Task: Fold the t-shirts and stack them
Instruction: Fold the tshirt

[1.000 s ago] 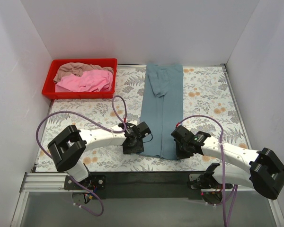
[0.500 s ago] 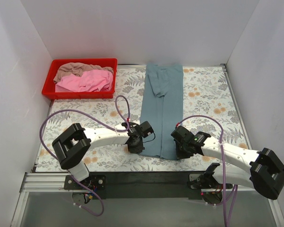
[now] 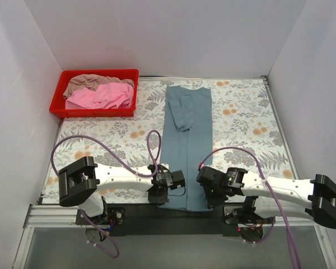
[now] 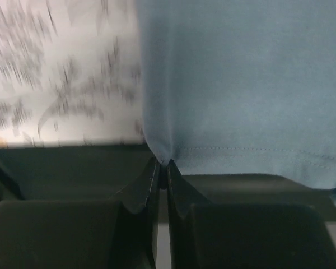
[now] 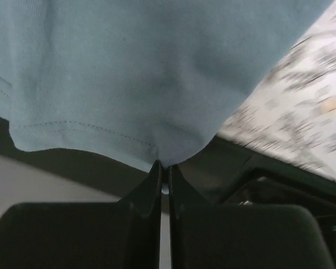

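Top external: blue-grey t-shirt (image 3: 185, 140) lies as a long narrow strip down the middle of the floral-patterned table (image 3: 243, 117), sleeves turned in, a fold visible near its far end. Its near hem overhangs the table's near edge onto the black base rail (image 3: 134, 210). Left gripper (image 3: 160, 198) sits at the near-left corner of the hem, right gripper (image 3: 209, 193) at the near-right corner; both arms are low and stretched inward along the near edge. Red tray (image 3: 95, 112) stands at the far-left corner, well apart from the blue-grey t-shirt, holding the pink t-shirt (image 3: 103, 96) crumpled in front and the beige t-shirt (image 3: 88, 82) bunched behind it. Left wrist: left gripper (image 4: 163, 165) is clenched on the hem corner of the blue-grey t-shirt (image 4: 241, 84), fingers pressed together with a pinch of cloth between the tips; stitched hem runs off to the right, the table to the left is blurred. Right wrist: right gripper (image 5: 163, 167) is likewise clamped on the other hem corner of the blue-grey t-shirt (image 5: 129, 73), cloth drawn to a point at the tips; blurred table pattern at upper right.
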Controlling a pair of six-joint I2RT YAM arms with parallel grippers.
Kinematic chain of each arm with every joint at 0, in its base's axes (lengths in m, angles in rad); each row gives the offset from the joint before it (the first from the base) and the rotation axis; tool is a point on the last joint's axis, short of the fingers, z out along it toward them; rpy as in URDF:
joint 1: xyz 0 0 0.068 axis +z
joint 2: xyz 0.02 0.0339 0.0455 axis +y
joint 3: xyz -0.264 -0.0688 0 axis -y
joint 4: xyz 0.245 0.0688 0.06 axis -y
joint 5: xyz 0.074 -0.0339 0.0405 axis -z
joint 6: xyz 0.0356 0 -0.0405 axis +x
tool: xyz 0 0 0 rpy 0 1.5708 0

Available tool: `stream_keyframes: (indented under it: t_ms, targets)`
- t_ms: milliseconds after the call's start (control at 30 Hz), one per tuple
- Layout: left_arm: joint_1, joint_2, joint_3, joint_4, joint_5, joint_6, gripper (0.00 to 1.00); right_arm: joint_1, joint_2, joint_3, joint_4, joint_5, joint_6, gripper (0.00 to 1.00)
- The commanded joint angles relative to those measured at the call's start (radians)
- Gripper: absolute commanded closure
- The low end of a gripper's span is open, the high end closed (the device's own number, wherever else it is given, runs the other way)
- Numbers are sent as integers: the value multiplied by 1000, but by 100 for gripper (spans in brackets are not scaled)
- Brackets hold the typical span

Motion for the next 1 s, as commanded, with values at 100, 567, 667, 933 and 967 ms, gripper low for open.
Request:
stream_keyframes:
  t_ms: [100, 567, 667, 933, 967]
  targets:
    - [-164, -87, -25, -131, 102, -169, 100, 241, 3, 77, -118, -74, 212, 99]
    - [259, -151, 229, -62, -195, 94, 100, -244, 124, 497, -231, 268, -278, 99]
    - [331, -131, 275, -8, -234, 174, 100, -319, 210, 600, -214, 289, -387, 99]
    - [471, -27, 357, 185, -263, 345, 100, -463, 384, 794, -146, 308, -557, 99]
    - [495, -15, 361, 208, -260, 367, 100, -476, 395, 803, -135, 303, -588, 99]
